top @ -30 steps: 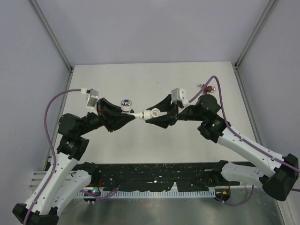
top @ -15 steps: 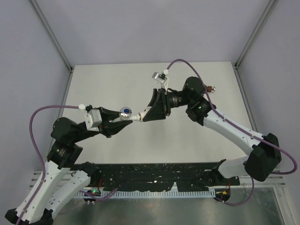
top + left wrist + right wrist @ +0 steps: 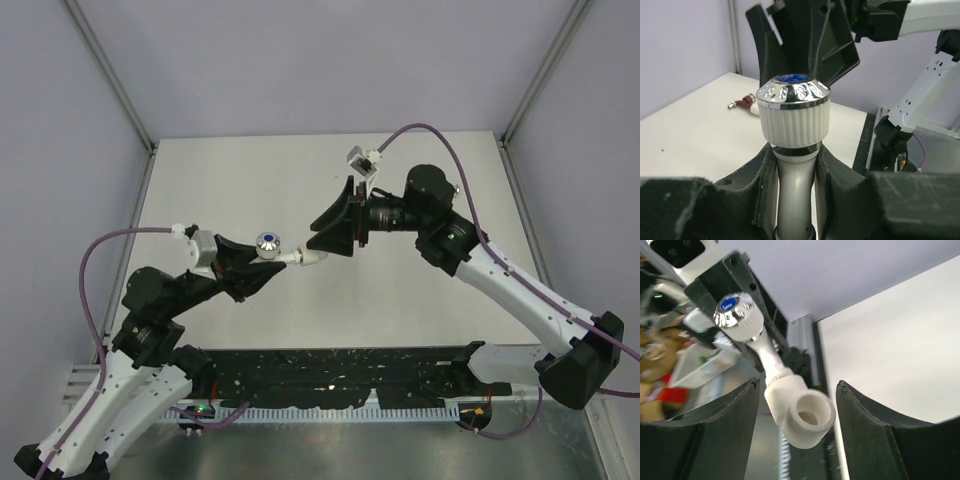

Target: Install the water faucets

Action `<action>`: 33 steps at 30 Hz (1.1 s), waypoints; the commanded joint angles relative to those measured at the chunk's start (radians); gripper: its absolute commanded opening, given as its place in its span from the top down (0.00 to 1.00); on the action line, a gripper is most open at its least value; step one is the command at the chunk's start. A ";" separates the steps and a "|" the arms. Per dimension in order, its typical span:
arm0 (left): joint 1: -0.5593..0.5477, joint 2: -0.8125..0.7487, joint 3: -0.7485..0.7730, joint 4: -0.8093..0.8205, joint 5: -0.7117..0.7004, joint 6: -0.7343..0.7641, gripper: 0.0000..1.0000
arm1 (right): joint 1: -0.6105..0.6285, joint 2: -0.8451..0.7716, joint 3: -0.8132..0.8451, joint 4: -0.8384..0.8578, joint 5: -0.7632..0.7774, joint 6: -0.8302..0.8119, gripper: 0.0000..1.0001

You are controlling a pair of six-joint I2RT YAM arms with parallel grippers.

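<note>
My left gripper (image 3: 268, 260) is shut on the stem of the white faucet (image 3: 267, 241), which it holds above the table with the silvery blue-dotted knob (image 3: 793, 92) up. A white elbow fitting (image 3: 312, 258) sits on the faucet's spout end. My right gripper (image 3: 322, 240) is open, and its jaws stand on either side of the elbow (image 3: 801, 416) without touching it. The faucet's knob (image 3: 733, 310) shows beyond it in the right wrist view. The dark red faucet (image 3: 742, 103) lies on the table at the far right, hidden behind my right arm in the top view.
The white table (image 3: 250, 180) is walled by pale panels with metal posts (image 3: 110, 75) at the back corners. A black perforated rail (image 3: 330, 375) runs along the near edge between the arm bases.
My right gripper, shut on the elbow a second ago, has let go and rolled; its jaws now stand open around the elbow. My left arm has shifted slightly, still holding the faucet.
</note>
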 commanded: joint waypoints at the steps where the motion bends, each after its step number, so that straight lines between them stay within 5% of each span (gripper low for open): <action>1: -0.011 -0.009 -0.040 0.122 -0.105 -0.257 1.00 | -0.008 -0.117 0.011 -0.118 0.320 -0.370 0.31; 7: -0.001 0.048 -0.063 0.196 -0.119 -0.507 1.00 | -0.008 -0.255 -0.086 -0.112 0.386 -0.673 0.21; 12: 0.045 0.141 -0.027 0.216 -0.039 -0.690 1.00 | -0.008 -0.383 -0.305 0.143 0.261 -0.862 0.20; 19: 0.088 0.259 0.032 0.222 0.074 -0.866 1.00 | 0.034 -0.509 -0.500 0.323 0.294 -1.074 0.20; 33: 0.090 0.397 0.089 0.285 0.222 -1.054 1.00 | 0.225 -0.463 -0.520 0.291 0.497 -1.387 0.25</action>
